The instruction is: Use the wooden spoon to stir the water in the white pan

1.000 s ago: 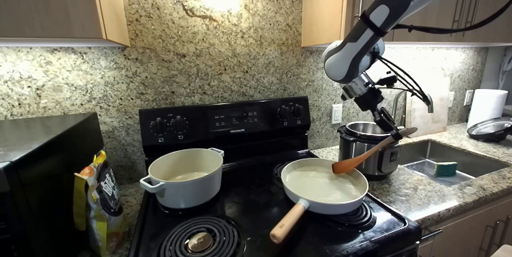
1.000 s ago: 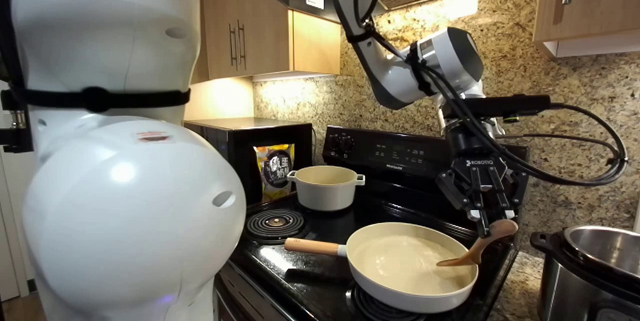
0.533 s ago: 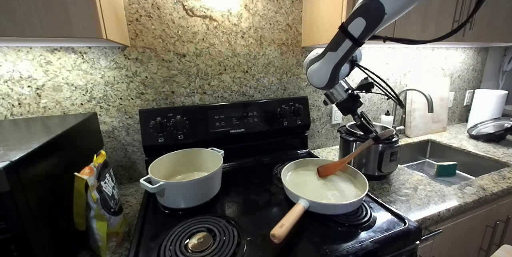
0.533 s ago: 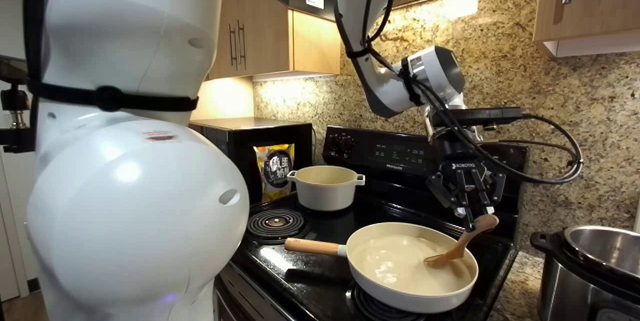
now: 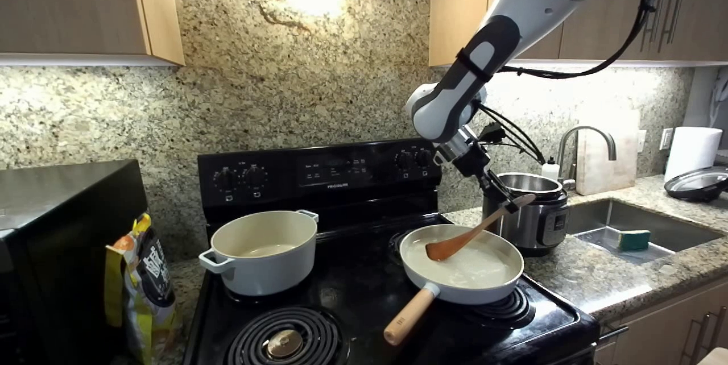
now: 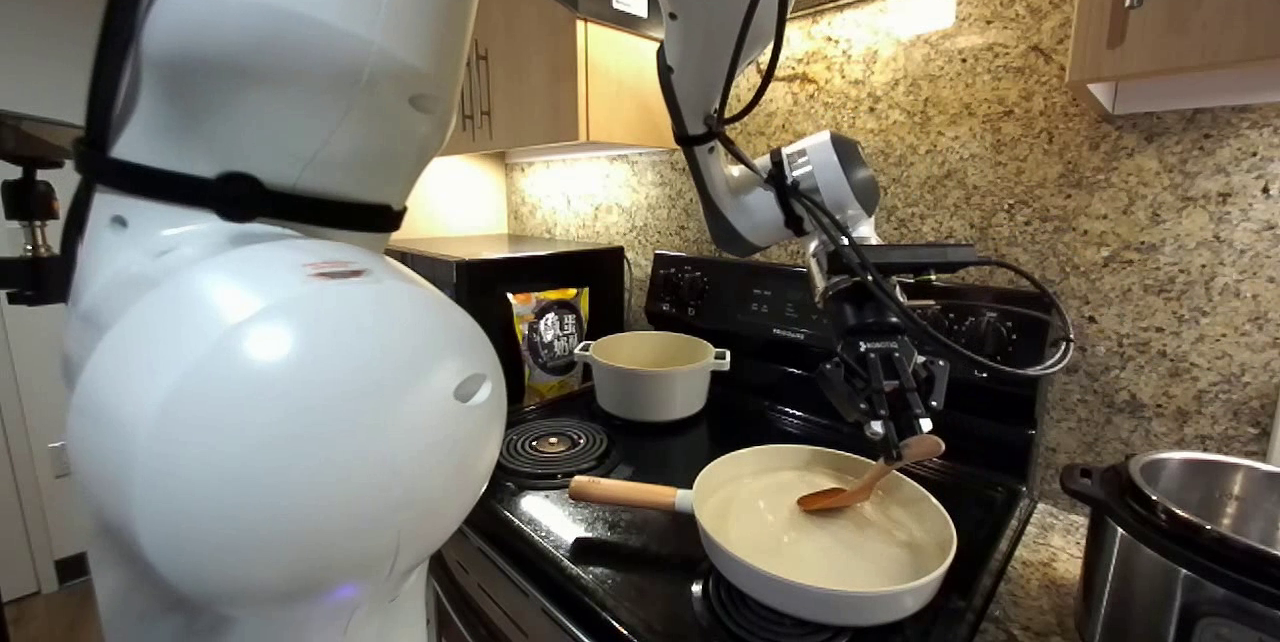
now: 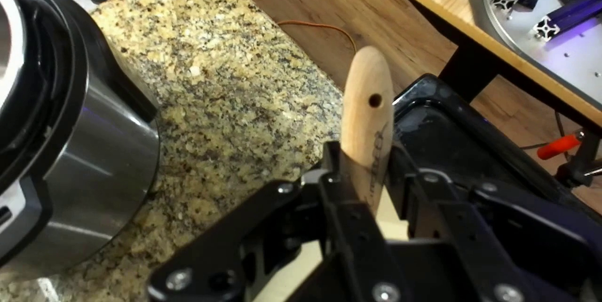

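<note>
My gripper (image 5: 513,204) is shut on the wooden spoon (image 5: 449,247) near the end of its handle. The spoon slants down, and its broad head rests in the water (image 5: 478,269) inside the white pan (image 5: 475,295). In an exterior view the spoon head (image 6: 825,499) lies in the far half of the pan (image 6: 850,607), with ripples behind it. From the wrist view, the pale handle (image 7: 368,104) stands up between the fingers of the gripper (image 7: 364,156); the spoon's head is hidden there, and a cream patch shows below.
A white two-handled pot (image 5: 267,274) stands on a back burner, beside a snack bag (image 6: 552,342). The stove's control panel (image 5: 318,169) rises behind. Close to the pan sits a steel pressure cooker (image 7: 103,165) on the granite counter (image 7: 225,104). The pan's wooden handle (image 6: 625,493) sticks out over the stove.
Arm, gripper and spoon have moved steadily leftward in both exterior views. The spoon's head has swept from the pan's right side towards its left and middle. The pan has stayed put.
</note>
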Controlling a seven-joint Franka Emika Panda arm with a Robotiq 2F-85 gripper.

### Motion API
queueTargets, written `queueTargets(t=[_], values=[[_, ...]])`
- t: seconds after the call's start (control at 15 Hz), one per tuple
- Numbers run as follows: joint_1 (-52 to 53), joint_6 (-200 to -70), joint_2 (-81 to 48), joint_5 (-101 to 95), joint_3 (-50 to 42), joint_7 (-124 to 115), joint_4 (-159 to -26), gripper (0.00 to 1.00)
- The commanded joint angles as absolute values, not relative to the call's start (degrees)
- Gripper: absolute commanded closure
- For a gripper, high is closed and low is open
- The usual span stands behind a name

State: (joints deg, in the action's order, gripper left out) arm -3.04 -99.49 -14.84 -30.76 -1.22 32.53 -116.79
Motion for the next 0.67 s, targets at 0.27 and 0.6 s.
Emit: queueTargets(t=[0.27, 0.6], values=[[-1.03, -97.59, -13.46, -33.87, 1.48, 40.22, -120.41, 0.93], [-1.83, -98.12, -10.76, -34.96, 0.93, 44.83, -126.24, 0.93]])
